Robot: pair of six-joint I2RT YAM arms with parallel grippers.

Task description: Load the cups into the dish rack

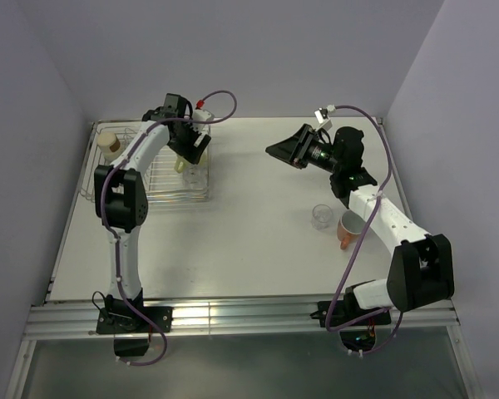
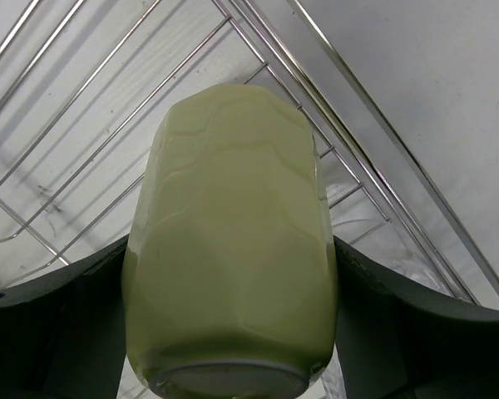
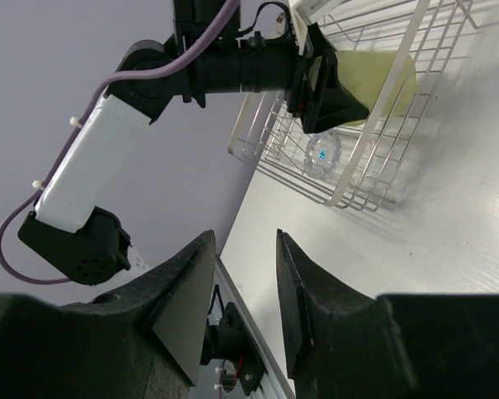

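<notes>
My left gripper [image 1: 183, 158] is shut on the pale yellow-green mug [image 2: 233, 241] and holds it inside the silver wire dish rack [image 1: 154, 179], near its right side. In the left wrist view the mug's base faces the camera, with rack wires [image 2: 83, 141] behind it. A tan cup [image 1: 108, 144] stands at the rack's far left corner. A clear glass [image 3: 320, 155] lies in the rack under the mug [image 3: 387, 79]. On the table at the right, a second clear glass [image 1: 320, 217] stands next to the orange-salmon mug [image 1: 348, 229]. My right gripper [image 1: 280, 150] is open and empty, raised over mid-table [image 3: 243, 249].
The rack sits at the table's far left corner, close to the left wall. The right arm's forearm [image 1: 382, 218] passes just beside the orange mug and the glass. Bare white table [image 1: 249, 241] lies between the rack and those two cups.
</notes>
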